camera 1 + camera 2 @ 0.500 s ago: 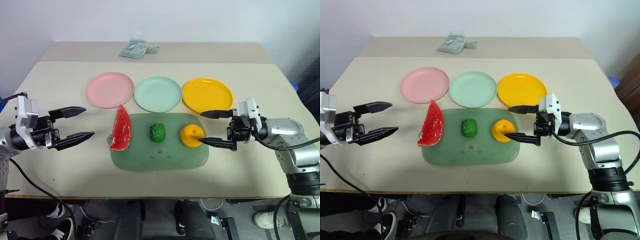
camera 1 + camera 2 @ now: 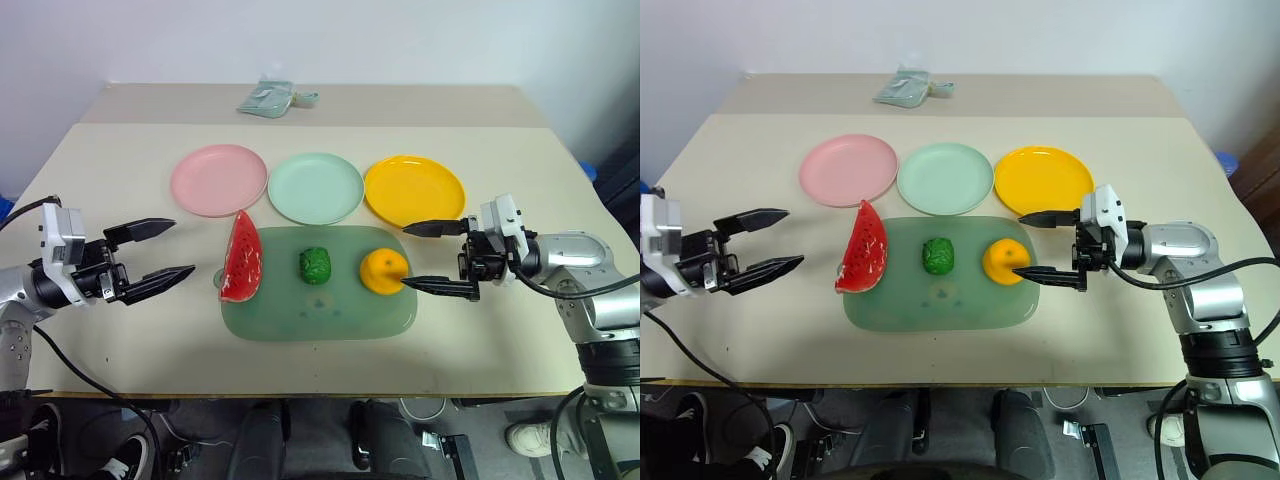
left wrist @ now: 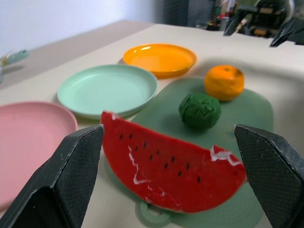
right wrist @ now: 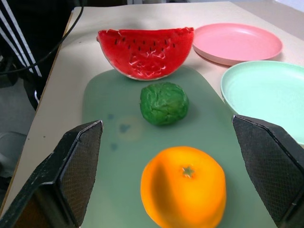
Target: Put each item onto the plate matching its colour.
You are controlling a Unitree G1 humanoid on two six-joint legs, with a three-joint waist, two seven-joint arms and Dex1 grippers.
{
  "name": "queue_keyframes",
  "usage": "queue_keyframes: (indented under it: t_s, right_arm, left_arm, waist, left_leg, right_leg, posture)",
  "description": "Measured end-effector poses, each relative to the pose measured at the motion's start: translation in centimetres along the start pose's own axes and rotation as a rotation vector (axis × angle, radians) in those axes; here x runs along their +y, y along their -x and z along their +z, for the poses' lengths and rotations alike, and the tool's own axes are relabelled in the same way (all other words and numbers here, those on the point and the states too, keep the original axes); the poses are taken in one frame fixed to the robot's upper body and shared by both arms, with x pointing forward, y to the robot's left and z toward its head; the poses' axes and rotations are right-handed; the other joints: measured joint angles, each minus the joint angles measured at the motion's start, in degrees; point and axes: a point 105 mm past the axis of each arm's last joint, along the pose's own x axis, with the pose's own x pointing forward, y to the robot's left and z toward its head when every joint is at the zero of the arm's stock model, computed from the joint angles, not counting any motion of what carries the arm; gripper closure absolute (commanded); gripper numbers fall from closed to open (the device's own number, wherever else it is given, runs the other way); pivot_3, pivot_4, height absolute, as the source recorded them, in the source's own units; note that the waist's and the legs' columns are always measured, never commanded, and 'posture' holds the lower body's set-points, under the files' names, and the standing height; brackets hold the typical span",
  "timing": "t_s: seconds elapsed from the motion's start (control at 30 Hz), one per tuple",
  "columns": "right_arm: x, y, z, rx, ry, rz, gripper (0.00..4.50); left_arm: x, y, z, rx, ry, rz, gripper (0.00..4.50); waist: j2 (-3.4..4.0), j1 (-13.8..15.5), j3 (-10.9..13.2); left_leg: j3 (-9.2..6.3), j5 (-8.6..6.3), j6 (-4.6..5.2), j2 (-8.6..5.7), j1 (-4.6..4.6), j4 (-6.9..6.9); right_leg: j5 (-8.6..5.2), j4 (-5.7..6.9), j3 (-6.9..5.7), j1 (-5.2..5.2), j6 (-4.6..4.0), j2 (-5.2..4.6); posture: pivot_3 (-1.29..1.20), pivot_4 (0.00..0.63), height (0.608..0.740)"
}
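With all three plates along the tabletop's far edge bare, I hold my right gripper (image 2: 432, 256) fingers spread beside the orange (image 2: 384, 271) on the green mat (image 2: 318, 315), my left gripper (image 2: 157, 252) likewise spread facing the watermelon wedge (image 2: 243, 258), ready to grasp each.

A beige table (image 2: 120, 180) is seen, with a seam running across it near the far edge. A large translucent green mat (image 2: 330, 318) is laid flat near the middle of the near edge. A small pale-green crumpled packet (image 2: 268, 98) is placed by the far edge, beyond the seam.
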Motion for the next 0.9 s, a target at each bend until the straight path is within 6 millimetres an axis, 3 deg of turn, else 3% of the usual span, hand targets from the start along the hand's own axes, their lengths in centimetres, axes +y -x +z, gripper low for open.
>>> queue_keyframes:
  t_s: [0.17, 0.27, 0.37, 0.5, 0.63, 0.77, 0.9]
  right_arm:
    - [-0.7, -0.7, 0.7, -0.035, 0.007, -0.025, 0.05]
    - [-1.3, -1.1, 1.9, -0.060, 0.029, -0.013, 0.05]
    - [-2.2, -1.4, 1.7, -0.051, -0.034, -0.030, 0.05]
    - [-2.1, -2.0, 1.0, -0.035, -0.043, -0.052, 0.05]
    - [-1.7, -2.1, 0.6, -0.030, -0.055, -0.056, 0.05]
    - [-1.7, -2.1, 0.5, -0.032, -0.078, -0.064, 0.05]
    - [-1.9, -2.0, 0.4, -0.030, -0.102, -0.081, 0.05]
  left_arm:
    - [0.1, -0.1, 1.5, -0.022, 0.017, 0.051, 0.00]
    - [0.3, -0.4, 3.9, -0.043, -0.045, 0.160, 0.00]
    - [-0.5, -1.5, 5.2, -0.039, -0.054, 0.218, 0.00]
    - [-1.6, -3.0, 4.5, 0.023, -0.021, 0.212, 0.00]
    - [-0.5, -4.1, 2.8, 0.135, 0.082, 0.317, 0.00]
    - [1.1, -6.0, 3.4, 0.099, 0.174, 0.478, 0.00]
    - [0.5, -7.9, 3.7, 0.151, 0.164, 0.528, 0.00]
  waist:
    - [0.00, -0.04, 0.00]
    - [0.00, -0.05, 0.00]
    - [0.00, 0.12, 0.00]
    - [0.00, 0.08, 0.00]
    - [0.00, 0.18, 0.00]
    - [-0.04, 0.18, 0.00]
    - [-0.08, 0.07, -0.02]
  left_leg:
    - [-0.02, 0.00, 0.00, 0.00, 0.00, 0.00]
    - [-0.03, 0.00, 0.00, 0.00, 0.00, 0.00]
    - [-0.05, 0.00, 0.00, -0.01, 0.00, 0.01]
    - [-0.04, 0.00, 0.00, -0.02, 0.01, 0.00]
    - [-0.07, 0.00, 0.00, -0.03, 0.01, 0.01]
    - [-0.14, 0.00, 0.00, -0.05, 0.00, 0.04]
    - [0.26, 0.01, -0.01, 0.08, 0.04, 0.03]
  right_leg:
    - [0.00, 0.01, 0.00, 0.00, 0.00, 0.00]
    - [0.00, 0.00, 0.01, 0.01, 0.00, -0.01]
    - [0.01, 0.01, 0.01, 0.05, 0.01, -0.02]
    - [0.00, 0.02, 0.01, 0.04, 0.01, 0.00]
    - [0.01, 0.03, -0.01, 0.05, 0.01, 0.00]
    - [0.02, 0.02, -0.01, 0.10, 0.03, -0.01]
    - [0.04, 0.11, 0.33, -0.18, -0.01, 0.10]
  posture:
    - [0.00, 0.150, 0.740]
    - [0.00, 0.150, 0.740]
    - [0.00, 0.150, 0.740]
    - [0.00, 0.150, 0.740]
    - [0.00, 0.150, 0.740]
    - [0.00, 0.150, 0.740]
    - [0.00, 0.150, 0.737]
